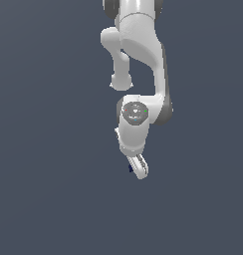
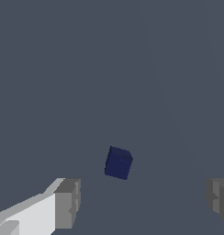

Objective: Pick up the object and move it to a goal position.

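Typically, with the hand spread wide and empty above the bench, the navy block lies ahead of and between its fingers, ungripped and skewed, so closing early would likely nudge it aside.

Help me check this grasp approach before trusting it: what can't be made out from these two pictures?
- Exterior view: the navy block is a tiny sliver, mostly hidden behind the gripper.
- Exterior view: the finger gap is hidden by the hand's angle.
- Wrist view: both fingers are cut off by the frame edges.
- Wrist view: the block's height against the fingertips is unclear.
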Tool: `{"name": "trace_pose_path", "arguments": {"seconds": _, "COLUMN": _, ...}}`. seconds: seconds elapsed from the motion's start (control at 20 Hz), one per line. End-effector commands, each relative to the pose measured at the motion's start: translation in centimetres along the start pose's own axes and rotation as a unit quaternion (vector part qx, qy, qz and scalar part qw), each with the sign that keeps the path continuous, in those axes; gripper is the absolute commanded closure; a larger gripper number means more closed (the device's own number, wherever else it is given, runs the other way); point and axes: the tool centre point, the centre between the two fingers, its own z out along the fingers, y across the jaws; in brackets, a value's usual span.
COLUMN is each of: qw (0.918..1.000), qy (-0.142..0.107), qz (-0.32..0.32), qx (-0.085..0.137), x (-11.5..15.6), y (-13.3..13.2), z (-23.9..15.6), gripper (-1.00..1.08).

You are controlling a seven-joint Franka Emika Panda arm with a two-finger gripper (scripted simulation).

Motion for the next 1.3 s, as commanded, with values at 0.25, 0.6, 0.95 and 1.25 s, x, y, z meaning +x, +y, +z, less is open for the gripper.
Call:
{"name": "trace_pose_path", "arguments": {"seconds": 0.25, "qw": 0.9966, "qy": 0.002, "qz": 0.083, "qx": -0.001, "x": -0.4, "y": -0.8, "z": 1.4, "gripper": -0.92}}
{"name": "trace_pose_path", "arguments": {"seconds": 0.6, "qw": 0.9921, "qy": 0.003, "qz": 0.126, "qx": -0.002, "x": -0.6, "y": -1.2, "z": 2.1, "gripper": -0.92}}
{"name": "trace_pose_path", "arguments": {"seconds": 0.95, "qw": 0.9908, "qy": 0.003, "qz": 0.135, "qx": -0.002, "x": -0.7, "y": -1.3, "z": 2.3, "gripper": -0.92}}
{"name": "trace_pose_path", "arguments": {"seconds": 1.25, "qw": 0.9907, "qy": 0.003, "qz": 0.136, "qx": -0.002, "x": -0.7, "y": -1.3, "z": 3.6, "gripper": -0.92}}
